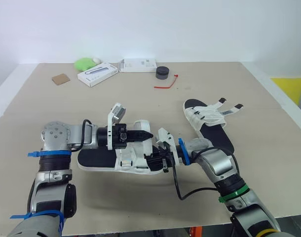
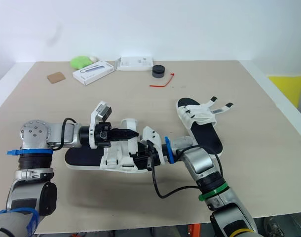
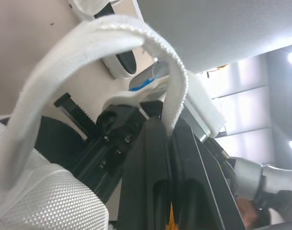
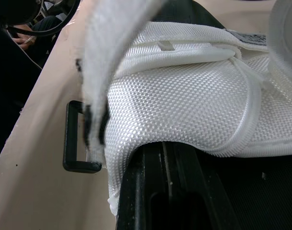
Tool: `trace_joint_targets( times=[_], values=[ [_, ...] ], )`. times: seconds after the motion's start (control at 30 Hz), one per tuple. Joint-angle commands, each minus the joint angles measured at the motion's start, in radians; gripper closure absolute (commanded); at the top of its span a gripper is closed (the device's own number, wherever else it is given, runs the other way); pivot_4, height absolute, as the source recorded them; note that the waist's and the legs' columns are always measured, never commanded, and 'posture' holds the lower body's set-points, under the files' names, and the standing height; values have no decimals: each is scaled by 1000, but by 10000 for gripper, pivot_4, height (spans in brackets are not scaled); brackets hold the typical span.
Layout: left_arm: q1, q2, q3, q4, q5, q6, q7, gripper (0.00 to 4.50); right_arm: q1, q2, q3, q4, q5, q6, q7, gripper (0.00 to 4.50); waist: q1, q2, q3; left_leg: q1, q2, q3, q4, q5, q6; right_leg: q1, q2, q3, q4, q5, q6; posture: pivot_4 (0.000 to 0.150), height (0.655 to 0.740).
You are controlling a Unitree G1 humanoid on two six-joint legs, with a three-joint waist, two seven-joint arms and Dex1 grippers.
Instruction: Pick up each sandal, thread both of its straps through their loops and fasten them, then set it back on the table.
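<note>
Both clamped | left tool [image 1: 147, 134] on strap [image 3: 171, 72] | right tool [image 1: 149, 159] on sandal [image 1: 95, 161]

Near sandal [image 1: 94, 160] midsection hidden behind left gripper [image 1: 143, 134], right gripper [image 1: 153, 159]; far box [image 1: 97, 74] print unreadably small.

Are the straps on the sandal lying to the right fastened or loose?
Loose: both straps of that sandal splay outward past its edge, ends free.
</note>
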Motion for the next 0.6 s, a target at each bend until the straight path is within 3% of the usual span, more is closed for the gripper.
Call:
trace_joint_targets(
  times=[0.03,0.27,0.6],
  values=[
    [23,30,-25,-17,-89,4,36,44361,45,-1,56,66,-43,37,-36,45000,0,0,0,0,0,0,0,0,0,0,0,0,0,0,0,1500,7400],
    [48,38,-48,-21,-164,0,98,44361,50,-4,57,60,-39,40,-38,45000,1,0,0,0,0,0,0,1,-1,0,0,0,0,1,0,1500,7400],
    [74,69,-131,2,-378,-111,256,44361,51,-5,54,59,-38,41,-40,45000,1,0,0,0,0,0,0,1,-1,0,0,0,0,1,0,1500,7400]
  ],
)
